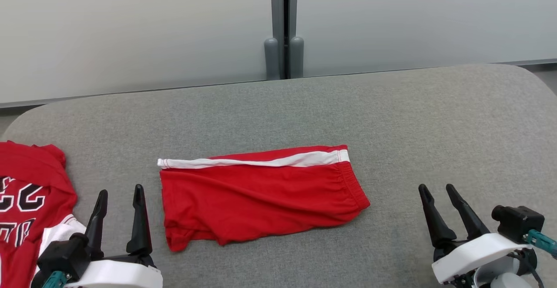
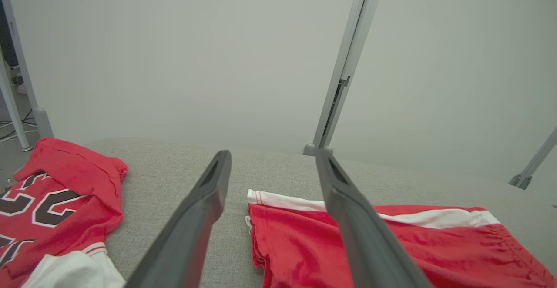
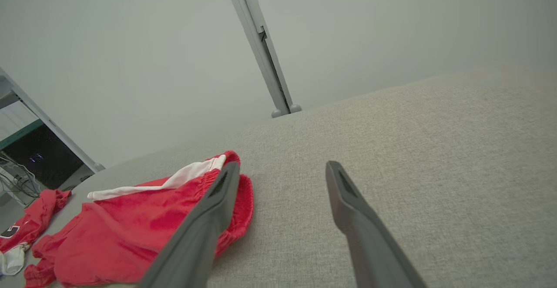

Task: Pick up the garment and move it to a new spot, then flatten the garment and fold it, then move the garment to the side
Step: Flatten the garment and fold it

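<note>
Red jersey [image 1: 26,192] lies just left of left gripper [image 1: 121,190], jaws spread, holding nothing. Folded red shorts [image 1: 261,196] flat between both grippers: hem edge near the left jaws' right side, waistband edge well left of right gripper [image 1: 436,187], jaws spread, empty; bare grey pad [image 1: 435,118] ahead of them

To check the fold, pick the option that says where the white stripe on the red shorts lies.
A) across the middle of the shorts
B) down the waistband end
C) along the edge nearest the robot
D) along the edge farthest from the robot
D: in the head view the white stripe runs along the far edge of the red shorts, with plain red cloth on the near side.
</note>
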You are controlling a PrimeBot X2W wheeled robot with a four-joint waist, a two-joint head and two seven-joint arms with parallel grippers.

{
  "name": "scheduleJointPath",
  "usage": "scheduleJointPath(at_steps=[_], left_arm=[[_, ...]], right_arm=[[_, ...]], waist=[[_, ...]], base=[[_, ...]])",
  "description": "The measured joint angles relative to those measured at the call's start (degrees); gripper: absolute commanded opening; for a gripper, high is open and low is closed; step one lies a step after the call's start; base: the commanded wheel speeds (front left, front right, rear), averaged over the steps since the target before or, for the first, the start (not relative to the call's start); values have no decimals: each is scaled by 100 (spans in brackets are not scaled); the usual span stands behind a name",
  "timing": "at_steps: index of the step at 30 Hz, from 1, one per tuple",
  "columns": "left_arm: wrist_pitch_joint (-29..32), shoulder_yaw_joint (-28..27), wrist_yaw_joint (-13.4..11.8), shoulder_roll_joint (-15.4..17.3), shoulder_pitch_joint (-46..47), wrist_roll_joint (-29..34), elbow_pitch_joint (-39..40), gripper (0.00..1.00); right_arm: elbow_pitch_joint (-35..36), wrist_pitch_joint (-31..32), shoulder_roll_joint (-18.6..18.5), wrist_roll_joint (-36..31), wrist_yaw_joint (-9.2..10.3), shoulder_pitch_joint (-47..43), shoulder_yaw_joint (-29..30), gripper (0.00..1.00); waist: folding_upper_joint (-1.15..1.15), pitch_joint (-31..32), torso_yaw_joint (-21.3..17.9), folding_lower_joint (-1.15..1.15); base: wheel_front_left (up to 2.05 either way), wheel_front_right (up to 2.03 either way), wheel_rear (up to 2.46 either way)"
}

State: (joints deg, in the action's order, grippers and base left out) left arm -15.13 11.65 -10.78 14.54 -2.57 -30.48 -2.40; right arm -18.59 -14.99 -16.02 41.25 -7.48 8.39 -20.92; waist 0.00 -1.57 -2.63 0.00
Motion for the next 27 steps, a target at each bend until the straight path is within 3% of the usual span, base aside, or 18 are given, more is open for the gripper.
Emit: scheduleJointPath(at_steps=[7, 14, 27], left_arm=[[-1, -202, 383, -342, 9, 297, -254, 100], [-1, -300, 678, -560, 190, 454, -465, 100], [-1, -309, 922, -719, 285, 527, -831, 100]], right_arm=[[-478, 20, 8, -166, 0, 425, -325, 100], [-1244, 449, 148, -133, 0, 1273, -717, 100], [-2795, 1152, 405, 311, 0, 1779, -904, 100]], waist=[[0, 7, 192, 0], [0, -57, 488, 0], [0, -85, 1083, 0]], base=[[0, 0, 0], [0, 0, 0], [0, 0, 0]])
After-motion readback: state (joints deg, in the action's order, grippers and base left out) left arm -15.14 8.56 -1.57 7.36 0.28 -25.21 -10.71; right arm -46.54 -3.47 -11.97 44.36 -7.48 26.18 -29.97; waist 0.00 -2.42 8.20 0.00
